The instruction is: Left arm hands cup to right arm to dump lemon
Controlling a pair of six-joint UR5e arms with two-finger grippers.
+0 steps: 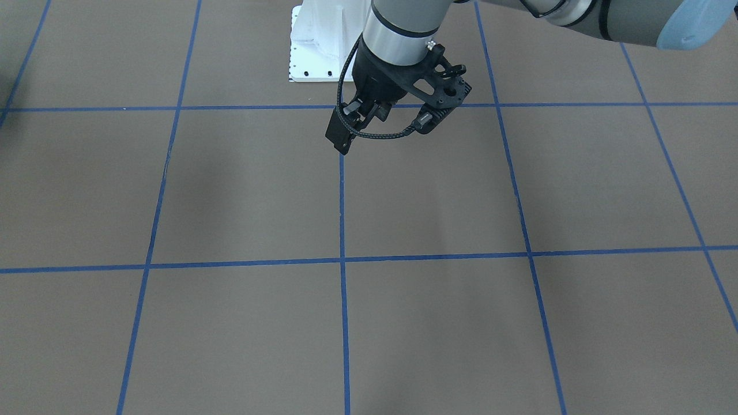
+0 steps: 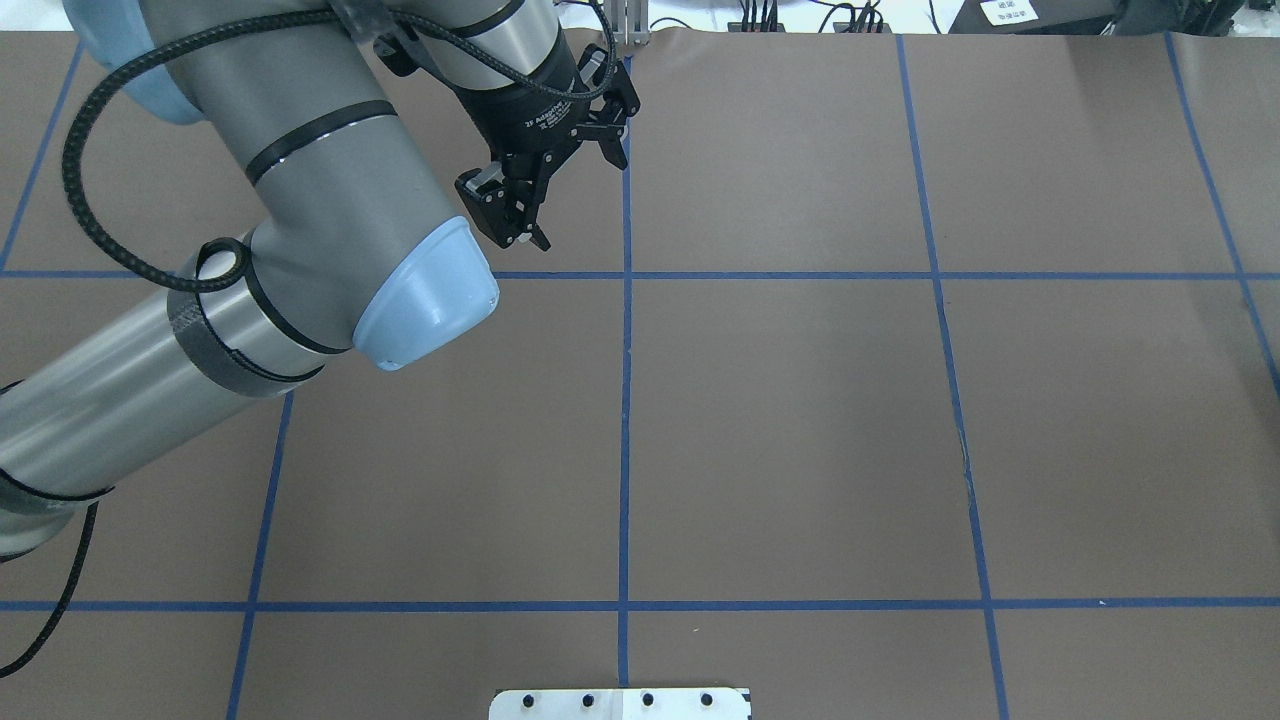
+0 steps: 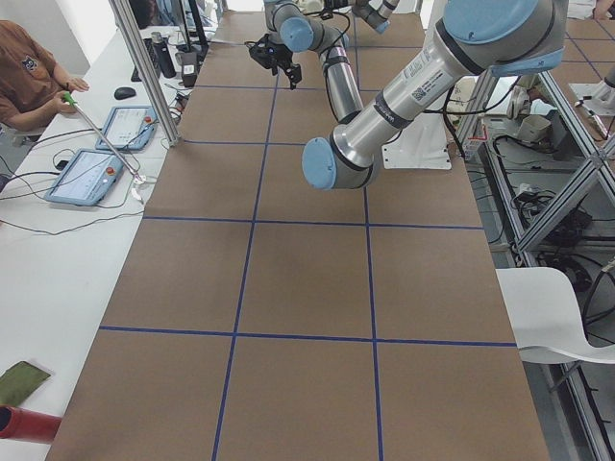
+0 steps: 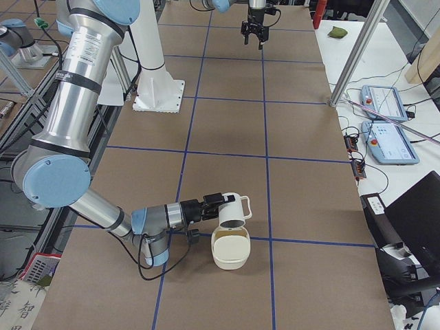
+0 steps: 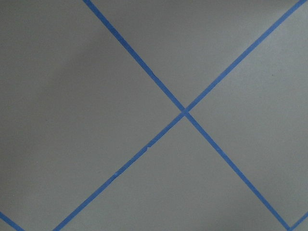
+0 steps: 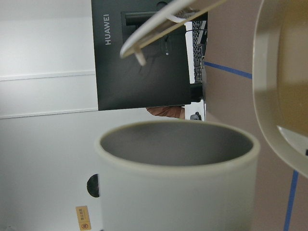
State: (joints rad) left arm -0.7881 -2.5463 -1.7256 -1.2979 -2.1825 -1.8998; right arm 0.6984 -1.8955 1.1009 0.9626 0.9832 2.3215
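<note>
exterior right view showed the brown table (image 4: 302,199), marked in squares by blue tape lines (image 4: 263,103), and it ran the whole length of the picture. the right arm (image 4: 75,89) was the near and large one. it bent down from its white base (image 4: 158,89) and lay low over the near end of the table.

the left arm (image 2: 330,200) reached over the far end. in the overhead view it came in from the left side, with a braided cable (image 2: 90,110) looped around it.

a cream bowl (image 4: 230,256) stood on the table beside a tape line, in front of the right arm. the cup (image 4: 232,210) was at the tip of the right gripper (image 4: 206,205), just above the far rim of the bowl. it was tipped over, with the mouth turned down toward the bowl and the handle on the side away from the gripper. whether cup and bowl touched, i could not tell. the right wrist view showed the cup very near, with the grey inside visible.

the fingers of the right gripper were closed on the cup.

the left gripper (image 2: 560,165) hung over a tape line with its fingers spread wide, and it held nothing.
</note>
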